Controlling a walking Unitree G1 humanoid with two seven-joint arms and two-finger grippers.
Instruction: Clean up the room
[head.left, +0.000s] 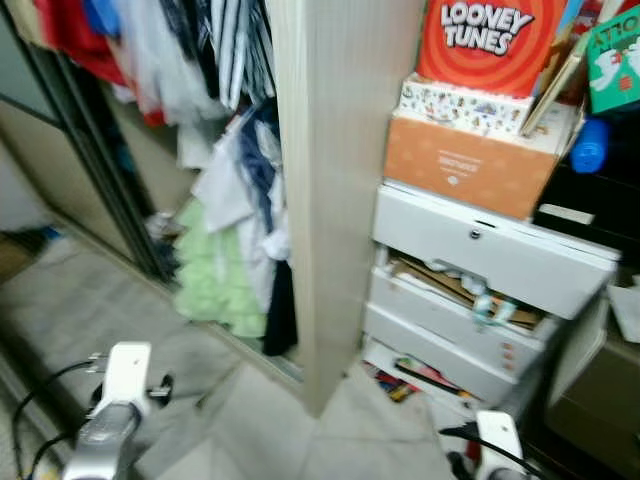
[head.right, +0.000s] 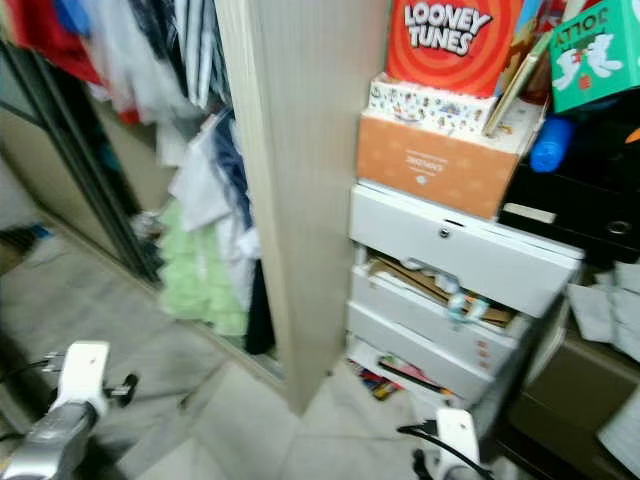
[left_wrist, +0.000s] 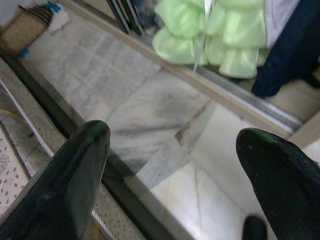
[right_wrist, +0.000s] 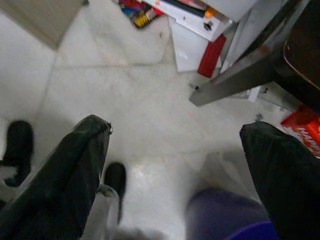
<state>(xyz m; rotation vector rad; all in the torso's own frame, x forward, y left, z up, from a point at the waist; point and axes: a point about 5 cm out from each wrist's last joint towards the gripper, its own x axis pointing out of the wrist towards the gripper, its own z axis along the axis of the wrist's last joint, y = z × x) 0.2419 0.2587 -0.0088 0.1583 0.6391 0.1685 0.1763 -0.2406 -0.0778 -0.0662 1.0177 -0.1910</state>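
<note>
Both my claws hang spread and empty: left gripper over bare tile, green garment ahead; right gripper short of spilled clutter. I'd approach low first.

We read "LOONEY TUNES" in white letters on the red-orange cardboard box atop the stack over the white plastic drawers; the small white print on the orange-brown carton below it is too blurred for us to read

Pale green garment hanging in wardrobe, white drawer unit with drawers ajar, clutter spilling
</note>
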